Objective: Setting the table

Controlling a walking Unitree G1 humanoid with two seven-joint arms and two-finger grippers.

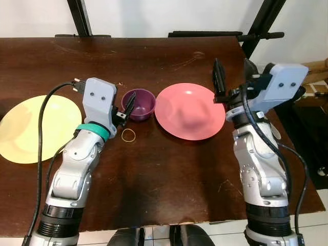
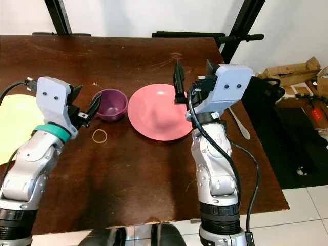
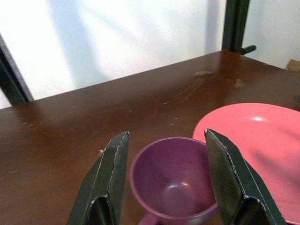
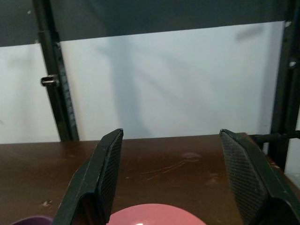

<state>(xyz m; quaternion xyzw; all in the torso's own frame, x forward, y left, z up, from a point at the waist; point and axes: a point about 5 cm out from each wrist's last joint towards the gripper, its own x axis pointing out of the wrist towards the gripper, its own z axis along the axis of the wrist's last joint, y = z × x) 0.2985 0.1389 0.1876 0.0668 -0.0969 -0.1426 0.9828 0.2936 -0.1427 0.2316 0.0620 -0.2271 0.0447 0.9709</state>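
A purple bowl (image 1: 139, 104) stands mid-table, with a pink plate (image 1: 189, 110) just to its right and a yellow plate (image 1: 36, 127) at the left edge. My left gripper (image 1: 120, 102) is open right next to the bowl's near left side. In the left wrist view the bowl (image 3: 171, 180) sits between the two spread fingers (image 3: 110, 178), the right one overlapping its rim. My right gripper (image 2: 193, 76) is open and holds nothing, raised over the pink plate's right rim. The right wrist view catches the plate's far edge (image 4: 157, 215) below its fingers.
A tan rubber band (image 1: 128, 135) lies on the dark wooden table (image 1: 169, 174) in front of the bowl. A pale spoon (image 2: 239, 123) rests near the table's right edge behind my right arm. Black stand legs (image 1: 79, 18) rise behind the table. Cardboard and clutter (image 2: 300, 69) lie on the floor at the right.
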